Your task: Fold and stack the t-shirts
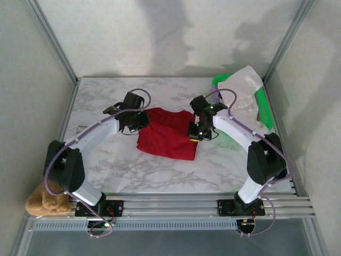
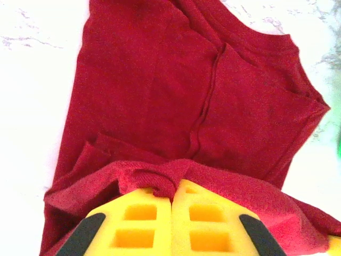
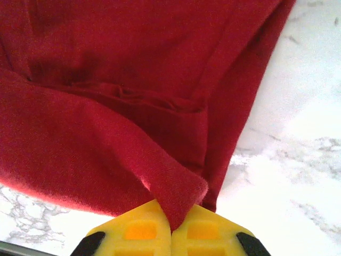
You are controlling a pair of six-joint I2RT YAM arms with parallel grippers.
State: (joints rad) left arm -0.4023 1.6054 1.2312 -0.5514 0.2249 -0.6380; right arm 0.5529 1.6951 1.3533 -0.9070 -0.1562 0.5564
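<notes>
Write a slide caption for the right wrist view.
Wrist view: right tool shut on a raised fold of the red t-shirt, over the marble table.

The red shirt [image 2: 160,90] covers most of the frame, lying creased on the white marble table [image 2: 37,80], which shows along the left edge and in the upper right corner. At bottom centre the left gripper [image 2: 172,198] pinches a bunched fold of the shirt between its closed yellow fingers.
</notes>
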